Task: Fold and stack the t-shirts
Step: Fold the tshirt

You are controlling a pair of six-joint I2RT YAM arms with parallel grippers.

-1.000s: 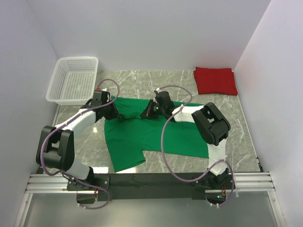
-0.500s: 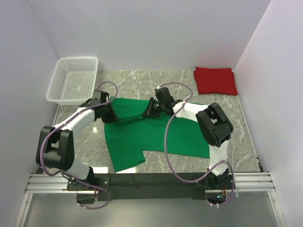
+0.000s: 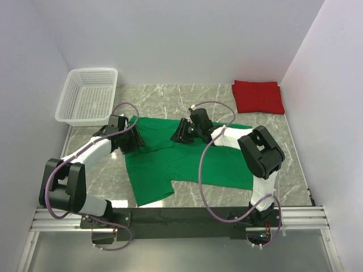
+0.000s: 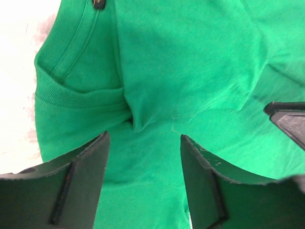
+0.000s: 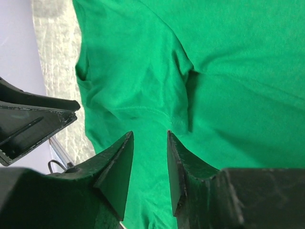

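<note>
The green t-shirt [image 3: 181,164] lies spread on the marble table, its upper edge folded over near the collar [image 4: 71,90]. My left gripper [image 3: 134,142] hovers low over the shirt's left shoulder area, jaws open with only cloth showing beneath them [image 4: 143,136]. My right gripper [image 3: 178,134] sits over the shirt's upper middle, open too, nothing between its fingers [image 5: 149,133]. The two grippers face each other across the folded part. The red t-shirt [image 3: 258,96] rests folded into a rectangle at the back right.
A white mesh basket [image 3: 93,70] stands at the back left corner. Walls close the table on three sides. Bare marble [image 3: 170,93] shows behind the green shirt. The arms' cables loop above the shirt.
Both grippers have opened and let go of the green shirt's upper edge, which now lies folded on the shirt. The left gripper has drawn back slightly toward the near left.
</note>
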